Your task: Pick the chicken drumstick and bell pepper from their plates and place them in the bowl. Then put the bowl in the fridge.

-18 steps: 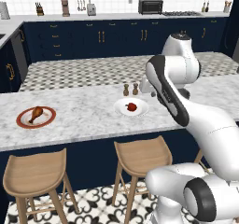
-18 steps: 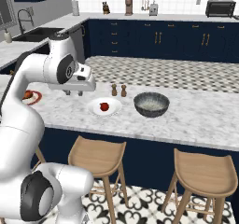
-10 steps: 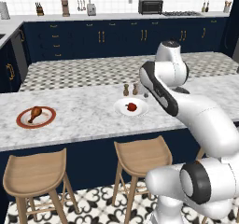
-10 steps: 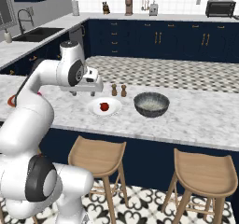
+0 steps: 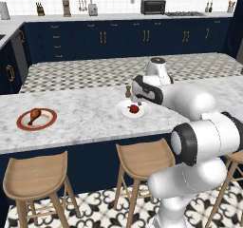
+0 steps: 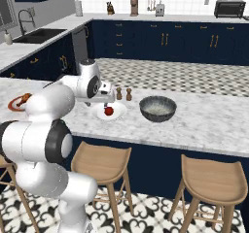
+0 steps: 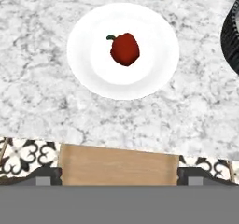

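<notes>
Hanging above the marble counter (image 5: 85,118), the gripper (image 6: 104,101) sits over the white plate (image 7: 84,64), apart from it and touching nothing.

- Gripper: the finger tips show as two small dark blocks at the bottom corners of the hand view, set wide apart, with nothing between them. No object held.
- Bell pepper (image 7: 125,49): red, glossy, short dark stem; lies near the middle of the white plate. Also seen on the plate from the left base view (image 5: 134,109) and the right base view (image 6: 108,111).
- White plate: plain, round, flat on the counter, just beside the bowl.
- Bowl (image 6: 157,108): dark grey, lighter speckled inside, upright on the counter, holding nothing. Its dark rim enters the right edge of the hand view (image 7: 232,36).
- Chicken drumstick (image 5: 34,115): golden-brown, lying on the red-rimmed plate (image 5: 24,125), well apart from the pepper plate along the same counter.
- Two small shakers (image 6: 122,93): brown, upright, just behind the white plate.
- Wooden stools (image 5: 38,177): drawn up under the counter's near edge; one seat shows directly below the gripper in the hand view (image 7: 119,164).
- Back counter: toaster oven (image 5: 153,6) and knife block (image 5: 40,9) against the tiled wall.
- Sink (image 6: 40,33): with tap, in the side counter.
</notes>
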